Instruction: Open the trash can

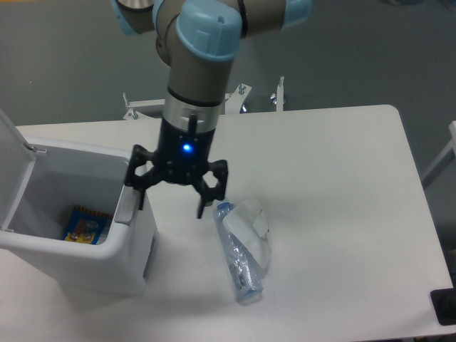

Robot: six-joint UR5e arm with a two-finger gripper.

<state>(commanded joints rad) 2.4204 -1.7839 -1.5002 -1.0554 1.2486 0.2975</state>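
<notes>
Hanging down from the top centre of the frame, the arm (pixel 203 43) ends in a black gripper (pixel 173 201) with a small blue light glowing on its body; its two fingers are spread wide and grasp nothing. One fingertip (pixel 140 201) sits just above the grey latch tab (pixel 125 209) at the right rim of the trash can (pixel 78 260), though whether they touch cannot be told; the other fingertip hangs over bare table between the bin and a crumpled plastic bottle (pixel 242 258). The trash can stands at the left edge of the frame, on the lower left part of the white table (pixel 342 214). Its lid (pixel 16 160) is swung up and back on the far left, so the inside of the bin is open to view. At the bottom of the bin lies a small blue and yellow packet (pixel 84 224). The clear bottle lies flat on the table, right of the bin and just below the gripper's free finger, apart from both. Behind the table's far edge, near the top centre, some metal brackets (pixel 242 96) show against the grey floor.
</notes>
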